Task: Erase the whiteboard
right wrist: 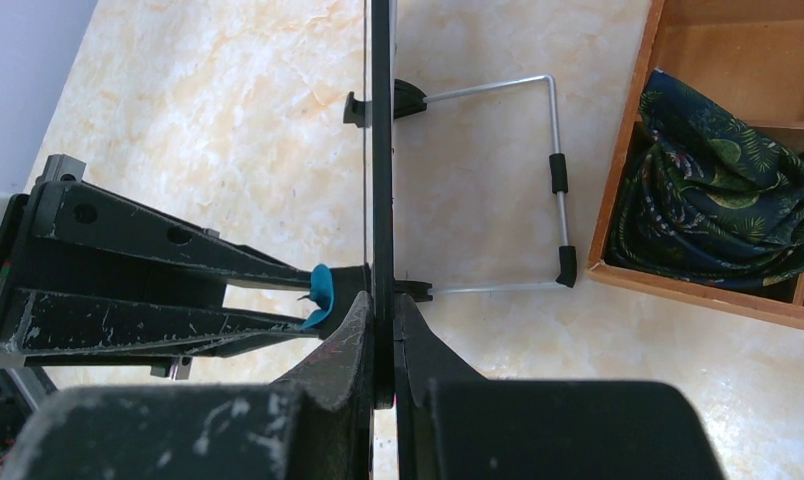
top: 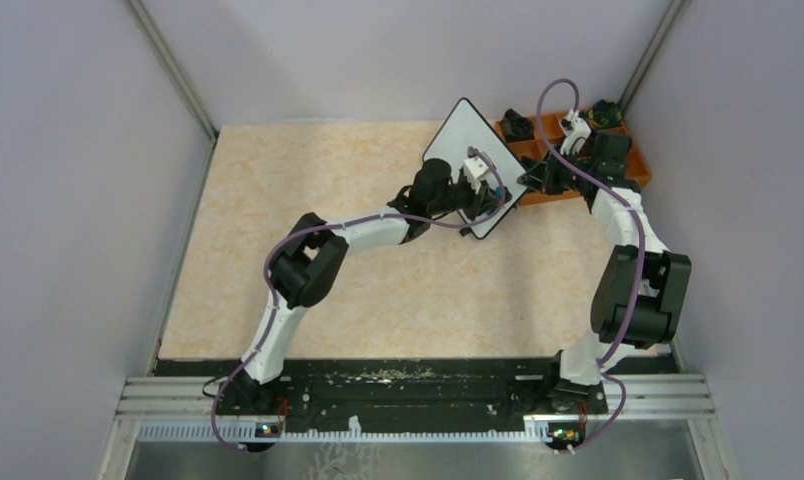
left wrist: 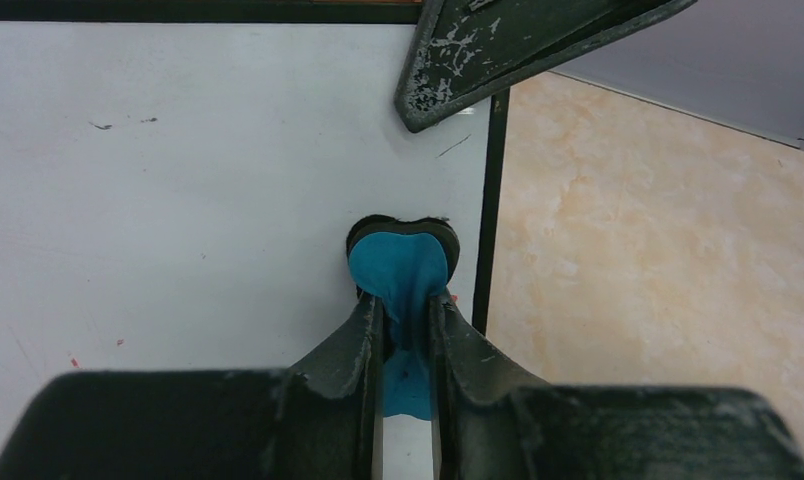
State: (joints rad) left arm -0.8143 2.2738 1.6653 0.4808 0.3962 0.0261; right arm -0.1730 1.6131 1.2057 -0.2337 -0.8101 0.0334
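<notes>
The whiteboard (top: 458, 135), a thin white panel in a narrow black frame with rounded corners, stands tilted near the back edge of the marbled beige desk (top: 328, 180), just right of centre, caught between both arms. The right jaws are clamped on its rim. The right wrist view shows the panel edge-on, running straight ahead from between the scuffed black fingers. Beyond them, on the panel's back side, is a silver wire stand (right wrist: 556, 120) with black sleeves. Further to that side, an orange wooden tray (right wrist: 618, 270) holds a crumpled dark leaf-print cloth (right wrist: 718, 210). The left jaws are closed on a soft blue wiper (left wrist: 398, 265) whose dark round pad is pressed flat to the board's glossy face, just inside the frame edge. Only the left wrist view shows that face up close. It is mostly clean, with a few faint dark scratches and red specks to the left of the jaws. From above, the left arm stretches forward and rightward with its elbow bent, while the right arm folds high at the elbow and reaches back in toward the board.
</notes>
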